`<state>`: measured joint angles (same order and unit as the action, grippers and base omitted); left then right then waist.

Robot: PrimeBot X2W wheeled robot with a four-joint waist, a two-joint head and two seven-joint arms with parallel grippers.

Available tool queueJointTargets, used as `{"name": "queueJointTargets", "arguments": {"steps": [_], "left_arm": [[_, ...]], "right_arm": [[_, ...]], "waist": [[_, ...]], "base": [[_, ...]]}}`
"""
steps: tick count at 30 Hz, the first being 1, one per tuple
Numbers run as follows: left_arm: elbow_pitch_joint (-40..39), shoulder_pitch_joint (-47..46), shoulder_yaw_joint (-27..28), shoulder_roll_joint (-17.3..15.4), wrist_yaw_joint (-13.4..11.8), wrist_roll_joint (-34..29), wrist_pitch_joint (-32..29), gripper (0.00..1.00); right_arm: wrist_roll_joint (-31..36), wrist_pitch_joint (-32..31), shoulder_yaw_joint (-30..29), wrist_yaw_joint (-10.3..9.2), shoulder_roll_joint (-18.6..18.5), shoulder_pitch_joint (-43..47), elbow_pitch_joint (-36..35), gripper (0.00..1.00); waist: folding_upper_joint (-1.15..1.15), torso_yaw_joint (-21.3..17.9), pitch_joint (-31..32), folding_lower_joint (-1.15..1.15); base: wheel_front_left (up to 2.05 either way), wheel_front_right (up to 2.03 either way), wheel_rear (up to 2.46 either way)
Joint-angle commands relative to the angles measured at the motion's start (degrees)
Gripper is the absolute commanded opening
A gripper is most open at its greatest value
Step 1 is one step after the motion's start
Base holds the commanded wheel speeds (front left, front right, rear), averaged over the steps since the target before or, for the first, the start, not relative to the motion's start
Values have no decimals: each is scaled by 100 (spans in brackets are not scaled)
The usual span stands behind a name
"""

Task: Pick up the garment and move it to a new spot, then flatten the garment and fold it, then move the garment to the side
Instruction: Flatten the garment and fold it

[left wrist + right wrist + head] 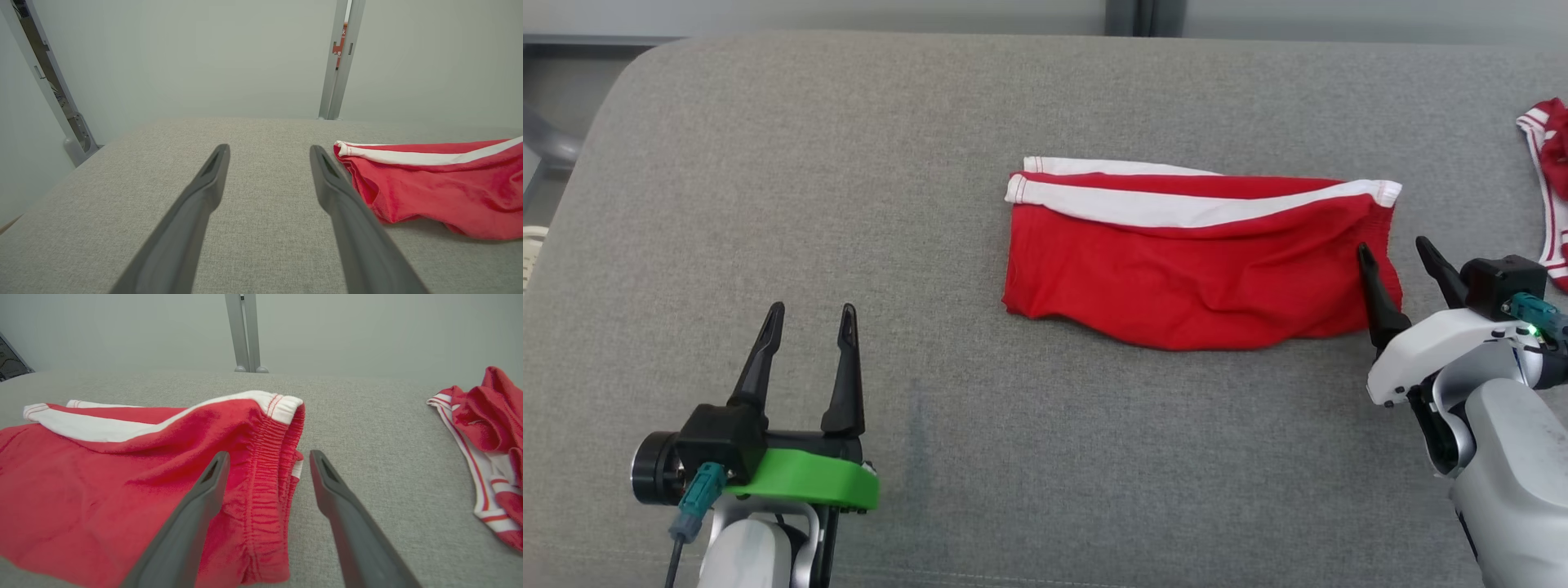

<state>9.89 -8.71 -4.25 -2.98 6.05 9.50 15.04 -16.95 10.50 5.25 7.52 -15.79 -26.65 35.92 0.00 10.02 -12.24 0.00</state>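
Red shorts with white side stripes [1192, 261] lie folded on the grey cushion, slightly rumpled. My right gripper [1392, 251] is open at their right end, one finger over the elastic waistband [269, 473] and the other over bare fabric beside it. Nothing is clamped between those fingers. At the lower left my left gripper [809, 314] stands open and empty, well away from the shorts. In the left wrist view the left gripper [269, 152] points across bare cushion, with the left end of the shorts [433, 183] off to its right.
A second red and white garment [1547, 180] lies bunched at the cushion's far right edge, also visible in the right wrist view as a crumpled red and white garment [486, 433]. The grey cushion [915, 245] has a rounded far-left corner. A pale wall and metal post [341, 61] stand behind.
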Motion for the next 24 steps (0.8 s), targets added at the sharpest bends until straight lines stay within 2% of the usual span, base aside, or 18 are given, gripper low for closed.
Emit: {"name": "queueJointTargets", "arguments": {"steps": [1, 11, 16, 17, 18, 19, 24], "left_arm": [[-3, -124, -56, 6, -41, 48, 14, 100], [-33, -234, -221, 4, -188, 163, 14, 100], [-30, -236, -229, 5, -208, 169, 14, 100], [-25, -236, -232, 5, -214, 176, 14, 100], [-18, -231, -234, 5, -221, 177, 14, 100], [-7, -221, -231, 5, -226, 174, 14, 100], [43, -106, -168, 4, -209, 107, 14, 100]], "right_arm": [[-40, 94, -24, -9, 4, -130, 200, 100], [-300, 398, -83, -10, 163, -443, 1418, 100], [-592, 435, -230, -12, 279, -379, 1640, 100], [-670, 439, -245, -12, 320, -349, 1652, 62], [-726, 439, -262, -12, 338, -334, 1629, 15], [-778, 441, -267, -11, 351, -317, 1582, 0], [-885, 452, -362, -11, 267, -195, 1264, 0]], "waist": [[0, 160, -237, 0], [0, 236, -466, 0], [0, 232, -468, 0], [0, 224, -463, 0], [0, 215, -457, 0], [0, 199, -441, 0], [0, 86, -256, 0]], "base": [[0, 0, 0], [0, 0, 0], [0, 0, 0], [0, 0, 0], [0, 0, 0], [0, 0, 0], [0, 0, 0]]}}
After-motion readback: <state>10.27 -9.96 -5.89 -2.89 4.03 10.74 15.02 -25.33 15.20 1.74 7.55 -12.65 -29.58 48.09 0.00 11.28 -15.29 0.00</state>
